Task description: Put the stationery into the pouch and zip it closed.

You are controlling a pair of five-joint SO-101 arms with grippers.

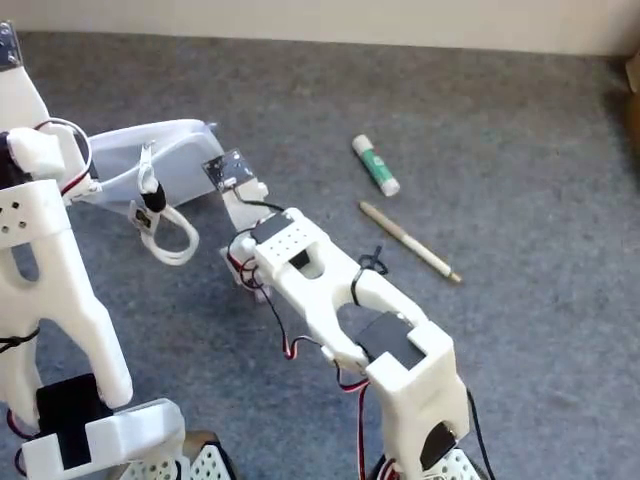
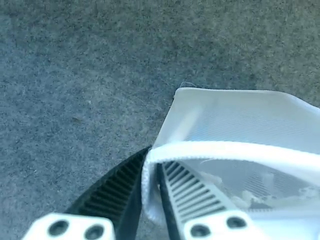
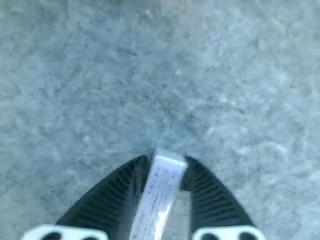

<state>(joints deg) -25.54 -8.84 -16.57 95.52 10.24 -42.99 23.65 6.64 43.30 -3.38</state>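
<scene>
Two pieces of stationery lie loose on the grey desk [image 1: 520,120], toward its far right part: a glue stick [image 1: 376,165] and, just nearer the arms, a pencil [image 1: 410,242], the two close together but apart. The translucent white pouch [image 2: 240,120] sits toward the far left. The left gripper [image 2: 155,160] is clenched on the corner of its rim, the edge band pinched between the ribbed jaws, most likely to lift the mouth and keep it from sliding while things go in. A white cord loop [image 1: 175,240] trails from the pouch toward the near edge. The right gripper [image 3: 165,162] hangs low over bare desk just beside the pouch's open end, its jaws clamped on a flat white piece [image 3: 157,200] with print on it, too close to identify. It is held lengthwise, which should suit slipping it through the opening. By my reading, loading has only begun, and the zip is not yet drawn.
</scene>
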